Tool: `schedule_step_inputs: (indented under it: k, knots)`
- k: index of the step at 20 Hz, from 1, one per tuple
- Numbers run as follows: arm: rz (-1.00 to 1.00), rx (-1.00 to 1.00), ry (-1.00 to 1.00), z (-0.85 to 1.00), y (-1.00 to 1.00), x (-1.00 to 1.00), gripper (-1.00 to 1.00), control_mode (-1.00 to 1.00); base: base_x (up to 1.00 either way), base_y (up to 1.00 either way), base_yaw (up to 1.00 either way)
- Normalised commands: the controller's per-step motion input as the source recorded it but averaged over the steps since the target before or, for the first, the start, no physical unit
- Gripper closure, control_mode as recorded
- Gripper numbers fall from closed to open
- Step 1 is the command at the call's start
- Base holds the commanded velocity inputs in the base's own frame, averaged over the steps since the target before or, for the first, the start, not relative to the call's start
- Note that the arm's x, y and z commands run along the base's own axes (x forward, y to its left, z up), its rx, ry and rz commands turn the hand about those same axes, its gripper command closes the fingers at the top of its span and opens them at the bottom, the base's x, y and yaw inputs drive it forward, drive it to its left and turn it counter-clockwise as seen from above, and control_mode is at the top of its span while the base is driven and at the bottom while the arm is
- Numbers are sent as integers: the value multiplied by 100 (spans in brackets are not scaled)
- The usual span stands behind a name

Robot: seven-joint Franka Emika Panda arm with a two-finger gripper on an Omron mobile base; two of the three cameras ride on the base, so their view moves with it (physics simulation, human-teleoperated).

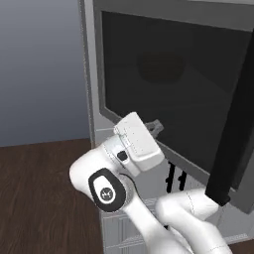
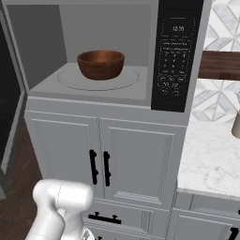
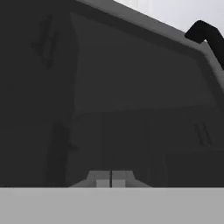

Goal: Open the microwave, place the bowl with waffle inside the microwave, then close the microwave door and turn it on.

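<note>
Microwave door (image 1: 173,89) swung open, glass panel angled out over the arm; its black bar handle (image 1: 233,129) at the free edge. Gripper (image 3: 111,178) right up against the door glass near the lower frame, jaws pressed together, holding nothing. One microwave (image 2: 105,56), cavity open. One brown wooden bowl (image 2: 101,64) sits centred on the turntable inside; contents cannot be made out. One dark control strip (image 2: 176,54) right of the cavity. Below it, grey cabinet doors (image 2: 101,161) with two short black handles. Marble counter (image 2: 211,159) to the right, dark wood floor (image 1: 39,198) left.
</note>
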Motion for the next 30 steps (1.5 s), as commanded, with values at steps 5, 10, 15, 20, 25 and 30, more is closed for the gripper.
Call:
schedule_step_inputs:
  k: [5, 10, 15, 20, 25, 30]
  knots:
    - [1, 5, -1, 62, -100, -3, 100, -100, 0, 0, 0]
    - [10, 15, 13, 39, -81, 54, 100, -100, 0, 0, 0]
    - [42, 26, 32, 17, -44, 81, 100, -100, 0, 0, 0]
    - [64, 25, 35, 0, -4, 69, 100, -100, 0, 0, 0]
    - [64, 25, 31, 0, -6, 80, 100, -100, 0, 0, 0]
    - [50, 20, 25, -12, -16, 100, 100, -100, 0, 0, 0]
